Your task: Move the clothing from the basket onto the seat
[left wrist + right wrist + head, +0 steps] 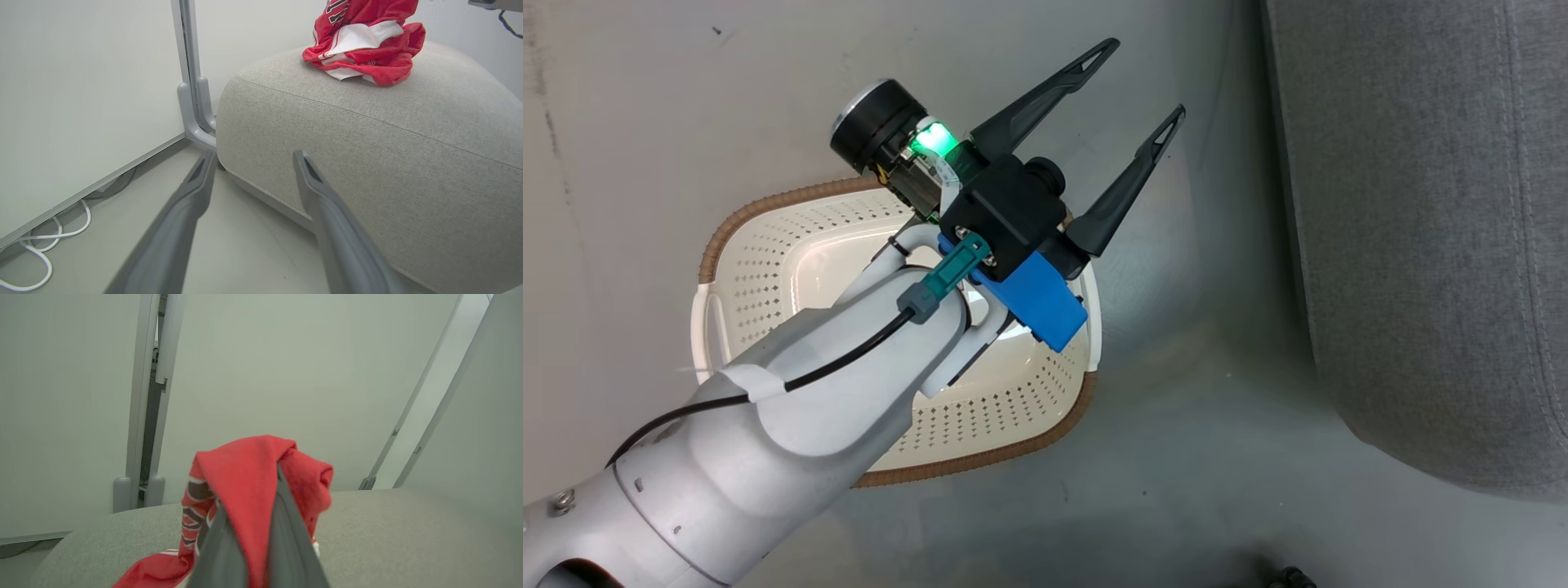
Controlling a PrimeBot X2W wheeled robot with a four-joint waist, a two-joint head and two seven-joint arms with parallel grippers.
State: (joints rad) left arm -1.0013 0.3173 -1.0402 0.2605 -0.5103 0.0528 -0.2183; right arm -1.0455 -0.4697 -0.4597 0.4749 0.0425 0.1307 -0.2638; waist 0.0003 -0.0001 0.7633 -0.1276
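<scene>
Left gripper (1146,76): nearest you in the head view, upper middle of the frame, at the end of the pale forearm (792,392). Its fingers are spread wide with nothing between them. It hangs above the basket's right rim and points toward the seat, so you have a free hand for another reach.
Basket (768,208): left centre of the head view, on the floor (1176,457), near the seat with bare floor between them. Its pale bottom shows no cloth wherever the forearm leaves it uncovered; you cannot check the covered part.
Right gripper (267,477): bottom middle of the right wrist view, clenched on a fold of red cloth that drapes over its fingers.
Clothing (363,45): upper right of the left wrist view, a red and white bunch. Its lower folds rest on the seat and its top runs out of the frame. It looks hung from above so it can be lowered, not dragged. You cannot tell whether this is one jersey or two.
Seat (367,155): grey, taking up the right half of the left wrist view.
Stage: late, by your reading; the cloth is over the seat and only the release seems left.
Next: settle more of the cloth onto the cushion before you part the fingers, then draw straight back.
Risk: draped fabric may cling to a finger and lift off again.
</scene>
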